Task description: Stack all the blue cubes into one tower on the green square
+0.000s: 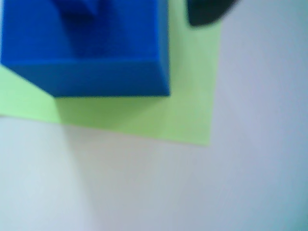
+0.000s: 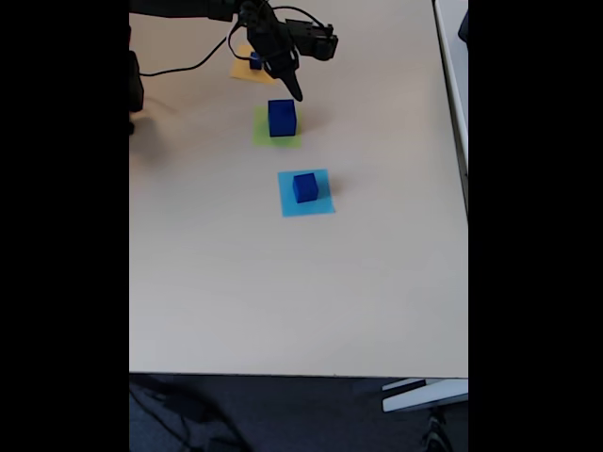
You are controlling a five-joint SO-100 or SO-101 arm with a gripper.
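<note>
The end effector (image 2: 294,91), jaw state unclear, hangs beside the big blue cube (image 2: 282,118) on the green square (image 2: 261,137); the smaller cube (image 2: 304,187) looks light, rigid, best pinched across flat opposite faces.

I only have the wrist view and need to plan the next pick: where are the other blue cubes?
Observer: In the fixed view a medium blue cube sits on the light-blue square, nearer the camera than the green square.
Operator: Any others?
Observer: A small blue cube rests on the orange-yellow square, farther back, partly behind the arm.
Operator: And the claw?
Observer: The claw points down just behind the large blue cube on the green square.
</note>
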